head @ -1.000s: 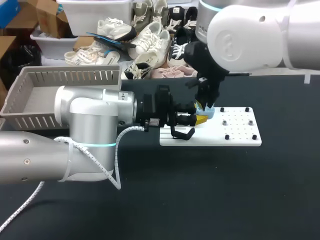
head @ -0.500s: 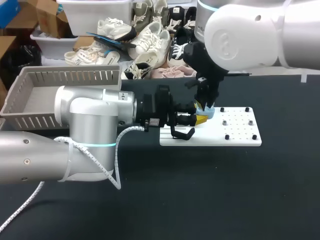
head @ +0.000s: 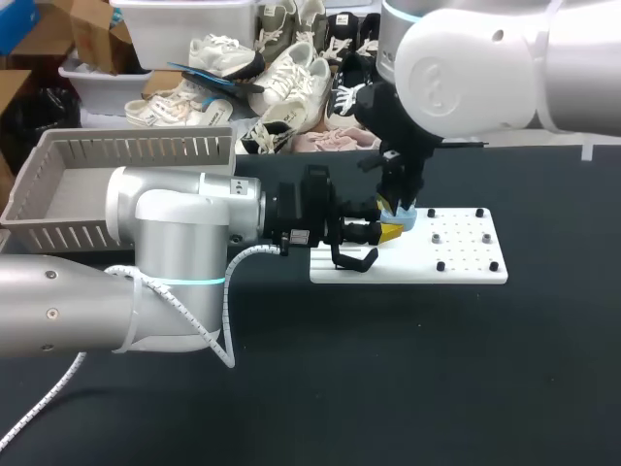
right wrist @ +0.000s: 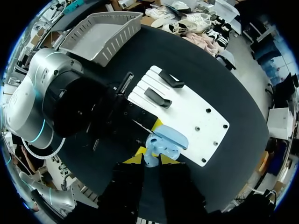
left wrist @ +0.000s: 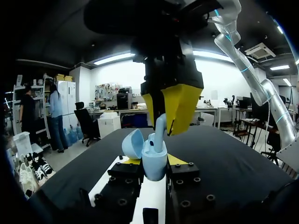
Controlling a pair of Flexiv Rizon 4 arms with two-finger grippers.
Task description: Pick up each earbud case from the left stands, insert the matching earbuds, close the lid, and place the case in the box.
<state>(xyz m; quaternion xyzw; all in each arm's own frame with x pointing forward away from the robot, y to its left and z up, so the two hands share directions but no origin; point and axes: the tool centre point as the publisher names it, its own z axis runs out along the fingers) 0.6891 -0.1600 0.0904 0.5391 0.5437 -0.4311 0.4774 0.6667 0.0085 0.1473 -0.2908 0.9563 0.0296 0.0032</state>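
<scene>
Black table (head: 388, 369), L hand (head: 389, 232) pinching open blue case (right wrist: 161, 142), R hand (left wrist: 166, 125) pinching 1 earbud (left wrist: 160, 129) — over it

White arms (head: 175, 243), cyan joint rings (head: 184, 282); right gripper (left wrist: 167, 127) black, yellow-tipped (left cable (head: 225, 320) coiled).

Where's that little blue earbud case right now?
In the head view the earbud case sits mid-table, at the middle of the white board's rear edge, lid open, held in the left tool; the right tool holds an earbud right over it.
</scene>
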